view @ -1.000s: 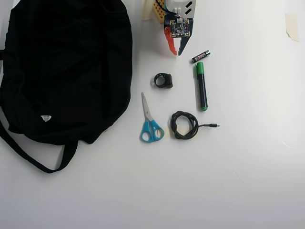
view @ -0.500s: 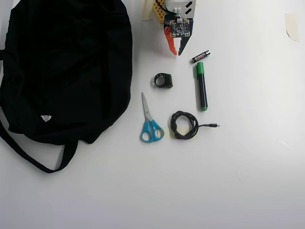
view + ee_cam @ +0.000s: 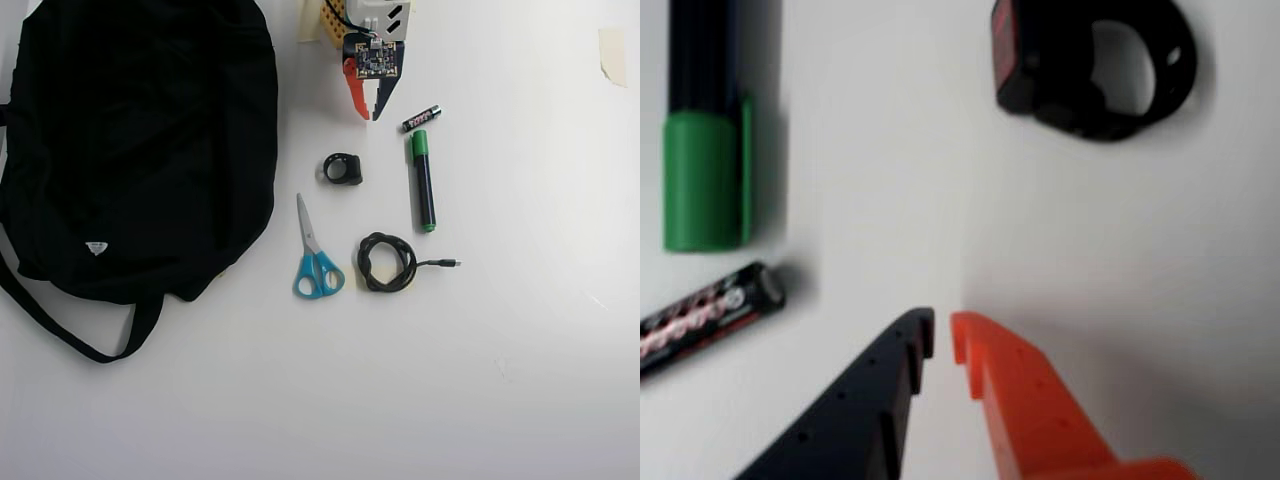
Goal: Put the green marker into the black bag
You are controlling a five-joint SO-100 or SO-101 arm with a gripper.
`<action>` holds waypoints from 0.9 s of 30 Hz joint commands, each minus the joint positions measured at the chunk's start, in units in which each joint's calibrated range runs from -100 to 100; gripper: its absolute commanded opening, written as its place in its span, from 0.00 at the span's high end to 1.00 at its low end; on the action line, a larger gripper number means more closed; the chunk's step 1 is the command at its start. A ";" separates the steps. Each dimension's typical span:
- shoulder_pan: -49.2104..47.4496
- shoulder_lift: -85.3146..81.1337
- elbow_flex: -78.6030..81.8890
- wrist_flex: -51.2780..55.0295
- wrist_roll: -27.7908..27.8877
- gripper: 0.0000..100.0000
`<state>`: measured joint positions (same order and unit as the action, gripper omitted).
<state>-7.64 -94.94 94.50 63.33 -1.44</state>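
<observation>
**Gripper nearly closed and empty at the top of the surface, green marker lying apart from it**

In the overhead view the gripper (image 3: 368,112) sits at about 12 o'clock of the white surface (image 3: 480,380), fingers pointing down the picture. One finger is orange, the other black. The wrist view shows the two fingertips (image 3: 925,335) drawn almost together, with only a thin sliver of surface between them and nothing held.

The green marker (image 3: 423,182) lies flat on the surface at roughly 4 o'clock from the gripper, near it but not touching. It runs nearly straight up and down the overhead picture, green cap toward the top and small green end toward the bottom. In the wrist view its cap and dark barrel (image 3: 706,150) appear at the upper left, blurred.

A short black battery with pink lettering (image 3: 421,118) lies tilted just above the marker's cap, at 3 o'clock from the gripper tips; the two look very close, though whether they touch is unclear. A small black ring-shaped object (image 3: 343,168) rests at about 7 o'clock from the gripper. Blue-handled scissors (image 3: 315,255) lie at 6 o'clock from that ring, and a coiled black cable (image 3: 388,262) sits just below the marker's lower end.

The black bag (image 3: 140,140) fills the upper left of the overhead view, at 9 o'clock from the gripper, well apart from the marker, its strap loop (image 3: 75,335) trailing toward the bottom left.
</observation>
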 commanded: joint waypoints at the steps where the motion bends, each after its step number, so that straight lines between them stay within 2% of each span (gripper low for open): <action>1: 0.01 8.96 -10.40 -9.41 0.18 0.98; 14: 0.01 42.74 -39.06 -31.81 -0.24 0.98; 19: 0.46 52.61 -50.38 -35.94 0.18 0.98; 27: 0.69 67.80 -70.51 -36.29 0.18 0.98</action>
<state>-7.20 -31.67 33.73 28.38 -1.49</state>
